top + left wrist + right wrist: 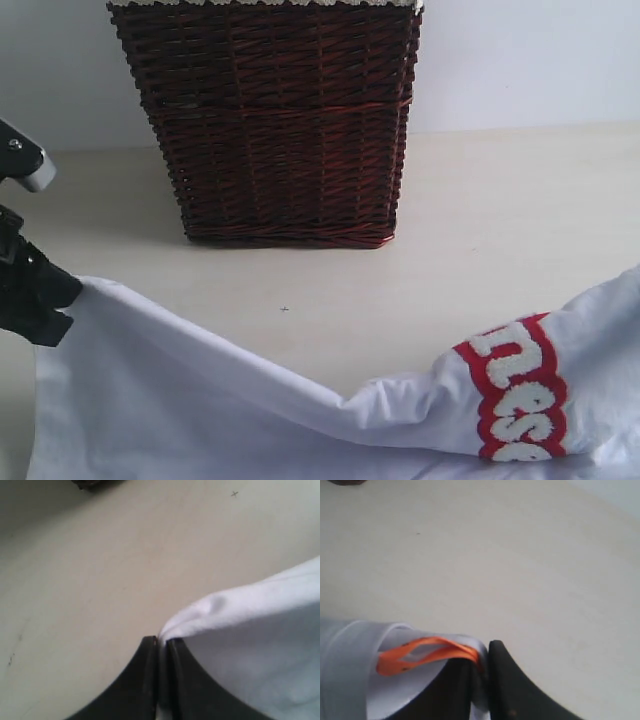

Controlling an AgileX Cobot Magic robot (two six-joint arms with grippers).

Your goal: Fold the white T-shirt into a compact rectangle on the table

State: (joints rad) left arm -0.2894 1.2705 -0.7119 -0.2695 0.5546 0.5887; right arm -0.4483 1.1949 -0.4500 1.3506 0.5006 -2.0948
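Shirt [200, 400] stretched between both pincers over the table [500, 200], first fold judged in hand.

The left pincer [160, 641] is shut on a white corner of cloth; the right pincer [483, 652] is clamped on the neck edge, with the orange tag [425, 655] at its tips. Next, both grips are judged to need moving together and lowering evenly, so the sagging middle is laid flat. The red-edged lettering [520, 390] and most of the basket [270, 120] are shown only by the outside camera; the tag only by the right wrist camera.
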